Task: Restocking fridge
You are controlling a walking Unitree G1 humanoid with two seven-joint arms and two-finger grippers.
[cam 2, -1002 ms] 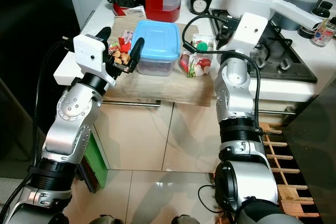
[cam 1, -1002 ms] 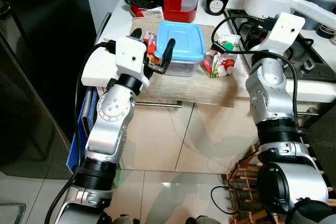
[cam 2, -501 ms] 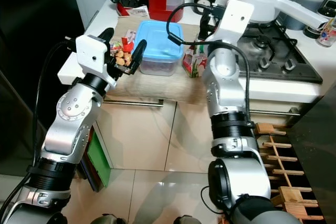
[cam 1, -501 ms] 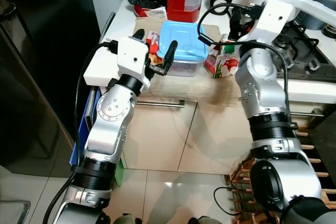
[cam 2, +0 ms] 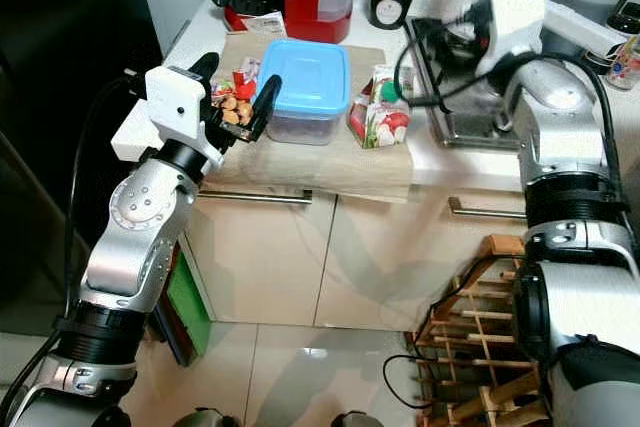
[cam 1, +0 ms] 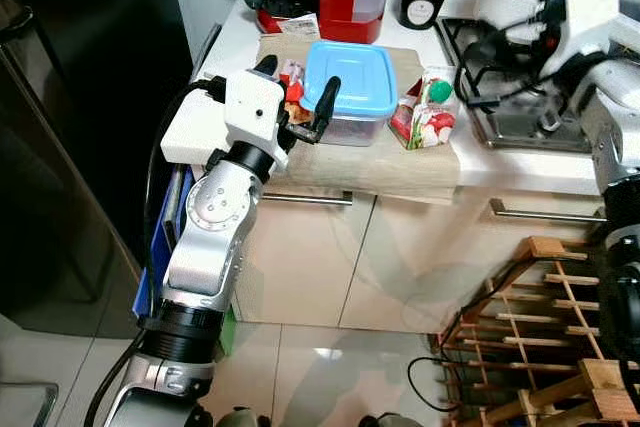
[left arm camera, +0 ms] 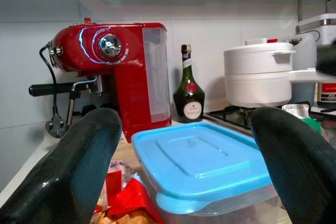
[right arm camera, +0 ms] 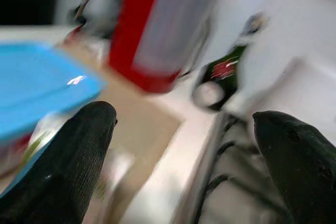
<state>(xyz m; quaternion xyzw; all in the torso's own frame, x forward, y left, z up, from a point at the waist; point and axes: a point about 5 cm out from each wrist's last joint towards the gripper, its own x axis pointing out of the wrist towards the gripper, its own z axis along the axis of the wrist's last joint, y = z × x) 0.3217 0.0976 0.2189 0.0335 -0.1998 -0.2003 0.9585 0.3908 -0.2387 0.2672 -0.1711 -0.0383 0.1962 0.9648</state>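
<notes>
Now the blue-lidded container [cam 1: 346, 92] sits on the wooden board [cam 1: 370, 162], unchanged. My left gripper [cam 1: 297, 97] is still at its near-left corner, fingers spread wide, holding nothing. My right arm has swung away from the board to over the hob [cam 1: 510, 97]; right gripper [right arm camera: 178, 150] fingers apart, empty, its wrist view motion-blurred. Snack packet [cam 2: 232, 97] partly hidden behind my left wrist. Radish-print carton [cam 1: 428, 112] stands right of the container. Glossy red coffee machine [left arm camera: 113, 82] and dark bottle [left arm camera: 188, 95] behind.
</notes>
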